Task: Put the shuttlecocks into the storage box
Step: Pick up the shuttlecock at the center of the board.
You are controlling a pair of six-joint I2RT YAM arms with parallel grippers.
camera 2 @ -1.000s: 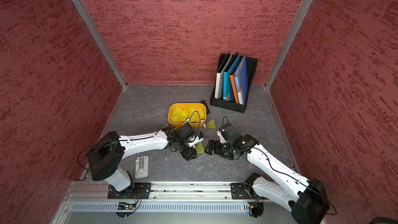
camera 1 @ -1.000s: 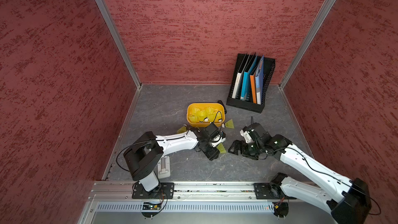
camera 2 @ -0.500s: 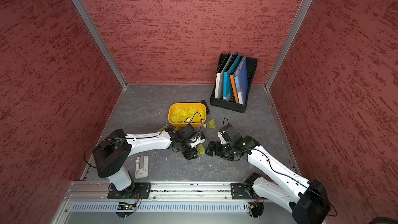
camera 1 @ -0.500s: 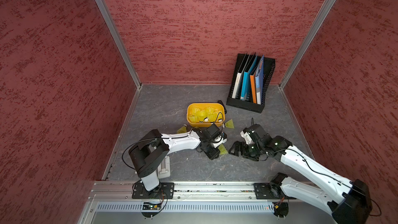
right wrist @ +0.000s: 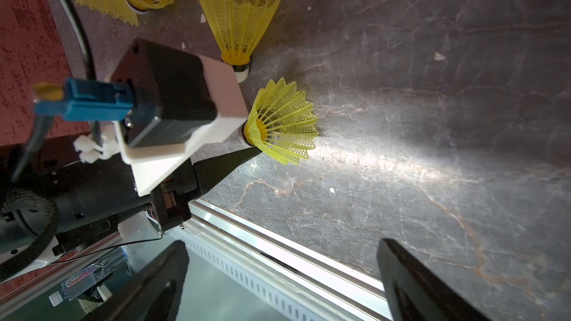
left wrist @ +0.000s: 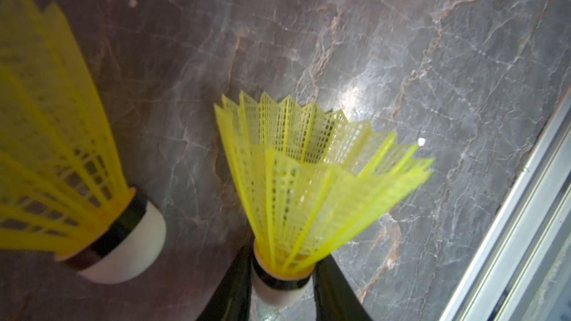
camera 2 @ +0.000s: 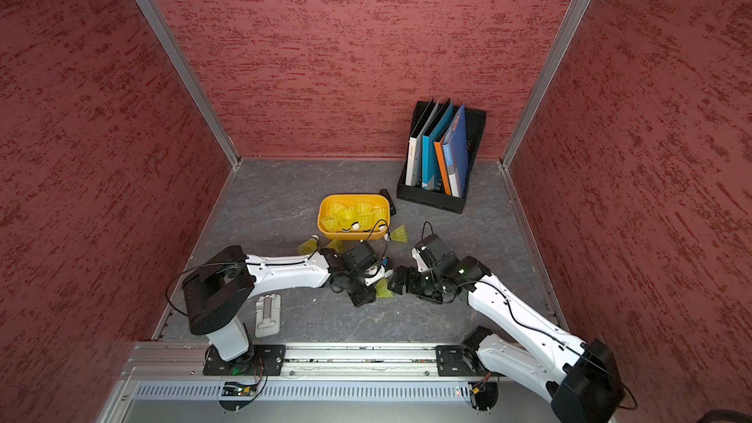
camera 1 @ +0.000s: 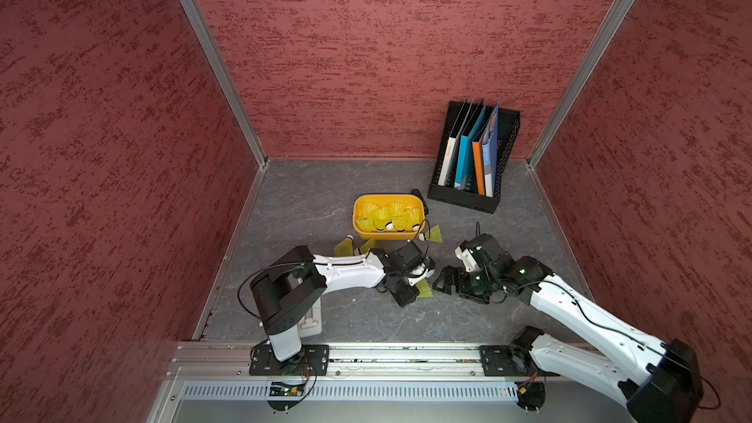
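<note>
Your left gripper (left wrist: 282, 260) is clamping the shuttlecock (left wrist: 309, 186) by its white tip between the fingers (left wrist: 234, 291), and your right gripper (right wrist: 281, 242) is standing open.

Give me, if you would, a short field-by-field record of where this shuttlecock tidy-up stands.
storage box: orange-yellow tub holding several shuttlecocks
loose shuttlecocks: three on the table by the box's near edge
held shuttlecock: gripped at its white tip, another shuttlecock close beside it
left claw: shut on the held shuttlecock
right claw: open, empty, facing the left claw
file rack: black, with folders, near the back wall
</note>
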